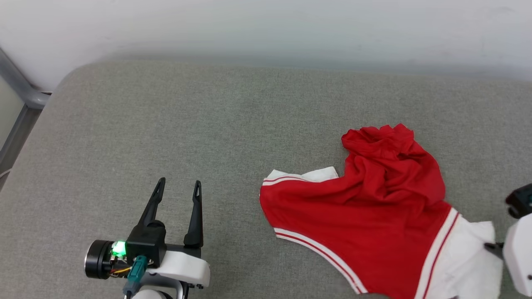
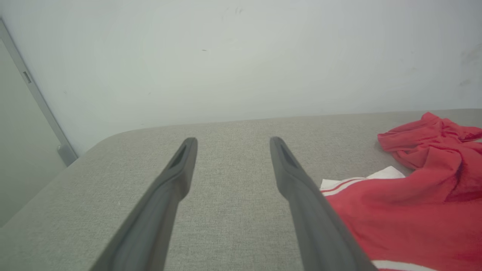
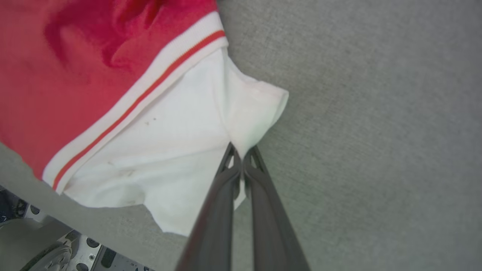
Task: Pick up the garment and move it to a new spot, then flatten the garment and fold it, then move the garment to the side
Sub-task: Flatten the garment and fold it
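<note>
Red garment (image 1: 365,216) lies crumpled on grey cloth surface (image 1: 166,116), right of centre in my head view. Red body bunched up toward wall (image 1: 266,25), white sleeve (image 3: 169,143) on near right side. My right gripper (image 3: 242,149) is clenched, fingertips pinching edge of white sleeve. My left gripper (image 1: 179,182) is released, fingers spread wide over bare surface, left of garment and apart from it, holding nothing
</note>
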